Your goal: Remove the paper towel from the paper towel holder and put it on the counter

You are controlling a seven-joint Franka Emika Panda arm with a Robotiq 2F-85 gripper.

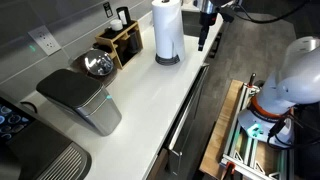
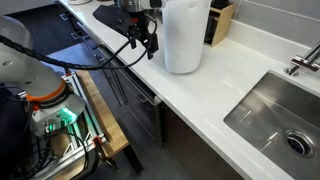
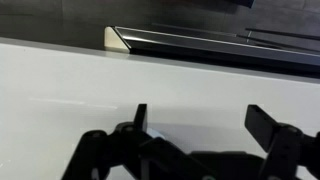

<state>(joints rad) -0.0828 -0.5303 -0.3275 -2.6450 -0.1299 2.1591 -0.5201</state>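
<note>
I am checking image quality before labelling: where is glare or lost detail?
Wrist view: the counter is washed out white, the gripper a dark silhouette. In both exterior views the paper towel is very bright, with little surface detail.

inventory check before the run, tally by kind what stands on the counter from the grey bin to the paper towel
grey bin: 1
shiny round metal item: 1
wooden organizer: 1
paper towel: 1
paper towel holder: 1
total: 5
</note>
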